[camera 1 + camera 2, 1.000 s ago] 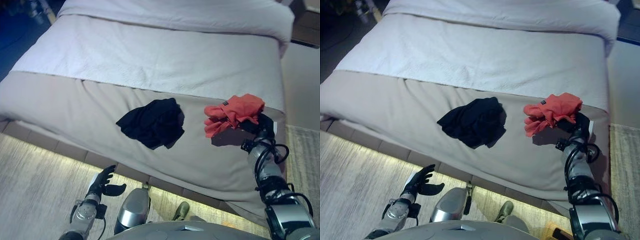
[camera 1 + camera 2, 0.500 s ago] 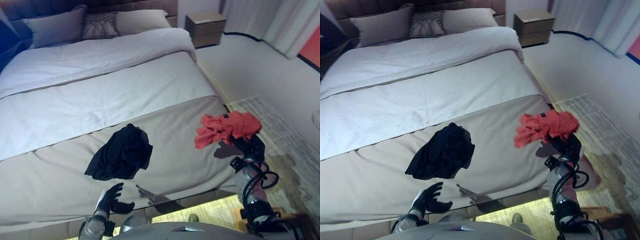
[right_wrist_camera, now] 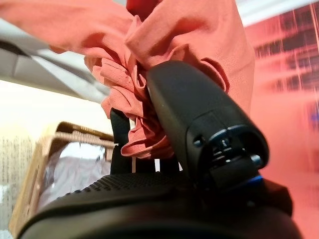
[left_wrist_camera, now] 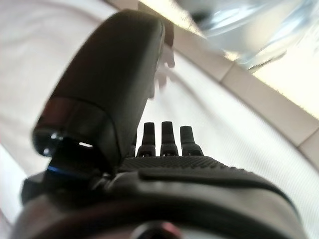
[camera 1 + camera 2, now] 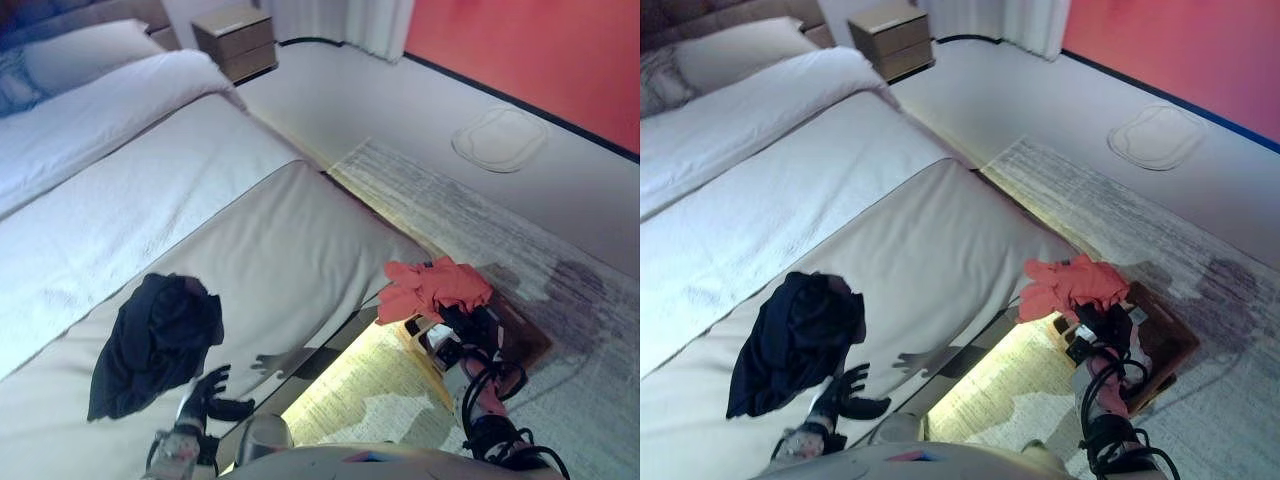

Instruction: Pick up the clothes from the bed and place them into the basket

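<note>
My right hand (image 5: 470, 327) is shut on a crumpled coral-red garment (image 5: 432, 287), held in the air past the bed's corner and over the near edge of a brown wicker basket (image 5: 1168, 345) on the rug. In the right wrist view the red cloth (image 3: 189, 45) bunches between thumb and fingers, with the basket (image 3: 37, 164) below. A black garment (image 5: 155, 335) lies crumpled on the beige bed cover (image 5: 290, 250). My left hand (image 5: 208, 393) hangs low by the bed's front edge, open and holding nothing; the left wrist view shows its fingers (image 4: 162, 137) straight.
The bed fills the left half, with white bedding (image 5: 90, 200) farther back. A grey rug (image 5: 480, 200) lies right of the bed, a wooden nightstand (image 5: 235, 40) stands at the far end, and a round pale mat (image 5: 500, 138) rests near the red wall.
The camera has swung right, so the whole scene shifted left. My right hand carried the red garment off the bed corner to above the basket. The left hand stays low.
</note>
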Robot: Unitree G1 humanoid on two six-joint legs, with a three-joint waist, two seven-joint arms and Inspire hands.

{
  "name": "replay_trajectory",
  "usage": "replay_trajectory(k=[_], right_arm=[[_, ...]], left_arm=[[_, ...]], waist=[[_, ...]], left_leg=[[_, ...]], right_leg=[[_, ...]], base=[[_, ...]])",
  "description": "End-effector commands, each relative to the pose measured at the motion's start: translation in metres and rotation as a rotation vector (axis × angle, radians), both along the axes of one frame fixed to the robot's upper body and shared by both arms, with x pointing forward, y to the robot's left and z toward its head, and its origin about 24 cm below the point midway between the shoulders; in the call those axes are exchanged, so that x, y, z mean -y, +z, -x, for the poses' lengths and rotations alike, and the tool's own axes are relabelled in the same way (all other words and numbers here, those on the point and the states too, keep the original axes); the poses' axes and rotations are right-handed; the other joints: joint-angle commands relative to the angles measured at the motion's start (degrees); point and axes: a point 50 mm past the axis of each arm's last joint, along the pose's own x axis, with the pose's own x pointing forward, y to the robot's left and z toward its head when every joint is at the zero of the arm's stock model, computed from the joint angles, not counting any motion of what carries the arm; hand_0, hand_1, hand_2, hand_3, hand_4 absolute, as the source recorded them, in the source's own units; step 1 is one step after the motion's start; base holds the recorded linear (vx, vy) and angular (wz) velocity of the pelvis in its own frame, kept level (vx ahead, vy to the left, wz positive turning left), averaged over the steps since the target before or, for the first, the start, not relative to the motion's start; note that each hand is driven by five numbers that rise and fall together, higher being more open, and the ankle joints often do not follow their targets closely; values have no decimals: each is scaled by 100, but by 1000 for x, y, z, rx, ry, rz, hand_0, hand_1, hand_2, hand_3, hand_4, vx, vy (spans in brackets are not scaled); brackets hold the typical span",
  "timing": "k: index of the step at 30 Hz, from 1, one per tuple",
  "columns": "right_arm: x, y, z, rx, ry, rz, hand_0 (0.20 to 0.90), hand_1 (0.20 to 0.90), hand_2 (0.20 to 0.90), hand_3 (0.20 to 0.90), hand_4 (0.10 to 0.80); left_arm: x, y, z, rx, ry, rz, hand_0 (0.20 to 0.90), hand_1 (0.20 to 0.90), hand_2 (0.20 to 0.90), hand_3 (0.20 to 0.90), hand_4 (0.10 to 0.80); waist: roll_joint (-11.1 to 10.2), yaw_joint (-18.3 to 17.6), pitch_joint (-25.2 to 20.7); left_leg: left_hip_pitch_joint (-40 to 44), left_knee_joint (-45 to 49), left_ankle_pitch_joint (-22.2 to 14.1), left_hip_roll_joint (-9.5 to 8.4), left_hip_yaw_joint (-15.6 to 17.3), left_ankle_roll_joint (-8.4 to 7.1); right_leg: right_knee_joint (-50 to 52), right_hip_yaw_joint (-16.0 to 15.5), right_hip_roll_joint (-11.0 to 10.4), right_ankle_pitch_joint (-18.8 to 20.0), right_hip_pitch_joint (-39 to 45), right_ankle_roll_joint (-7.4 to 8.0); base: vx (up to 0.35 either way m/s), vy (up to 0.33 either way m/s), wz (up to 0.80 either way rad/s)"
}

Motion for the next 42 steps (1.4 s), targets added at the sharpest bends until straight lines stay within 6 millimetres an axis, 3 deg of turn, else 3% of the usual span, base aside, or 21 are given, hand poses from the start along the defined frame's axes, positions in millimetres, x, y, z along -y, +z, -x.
replay_trajectory(k=[1,7,9,10,13,18,24,32,42], right_arm=[[3,47,-39,231,58,95,300,300,300,200,100],[19,43,-37,176,15,100,300,300,300,200,100],[22,41,-37,155,-5,97,300,300,300,200,100],[20,41,-39,147,-12,102,300,300,300,200,100],[18,40,-45,112,-27,101,300,300,300,200,100],[26,29,-34,57,-24,107,300,300,300,200,100],[37,22,-26,-3,-77,97,300,300,300,200,100],[58,39,-40,32,-201,77,300,300,300,200,100],[89,69,-51,66,-334,122,300,300,300,200,100]], left_arm=[[-10,16,-30,139,-27,-46,900,900,900,900,800],[0,16,-33,158,-89,-24,900,900,900,900,800],[0,15,-29,154,-81,-16,900,900,900,900,800],[0,14,-27,153,-87,-8,900,900,900,900,800],[1,12,-23,125,-128,-7,900,900,900,900,800],[-2,12,-24,108,-131,-35,900,900,900,900,800],[-7,10,-14,87,-127,-53,900,900,900,900,800],[-6,9,-10,86,-151,-53,900,900,900,900,800],[-8,14,-15,127,-172,-51,900,900,900,900,800]], waist=[[-205,-82,-61],[-163,-124,-29],[-152,32,88],[-78,192,111],[13,220,83],[129,184,-72],[143,247,-189],[271,340,-71],[494,396,196]], left_leg=[[-617,607,-39,-169,248,-143],[-628,891,-118,-137,-65,-274],[-967,1535,26,-284,-814,-400],[-1194,1313,297,-383,-1187,-451],[-948,875,123,-423,-1112,-314],[-425,298,149,-430,-1148,-275],[-160,-1,185,-510,-1259,-248],[-367,-69,262,-588,-1435,-236],[-677,-123,430,-643,-1648,-334]], right_leg=[[-454,-421,-116,-58,1002,563],[-427,-401,-102,37,814,423],[-562,-82,-53,128,930,371],[-612,114,17,129,1004,406],[-485,125,-53,66,900,436],[-313,-80,-152,4,850,525],[-445,-205,-112,22,924,502],[-443,-320,-116,68,676,490],[-396,-475,-169,75,450,473]], base=[[-144,-135,-117],[-50,-50,-11],[67,-8,-11],[58,22,-21],[18,79,-41],[73,73,-20],[110,9,7],[-9,-14,9],[-43,-17,9]])
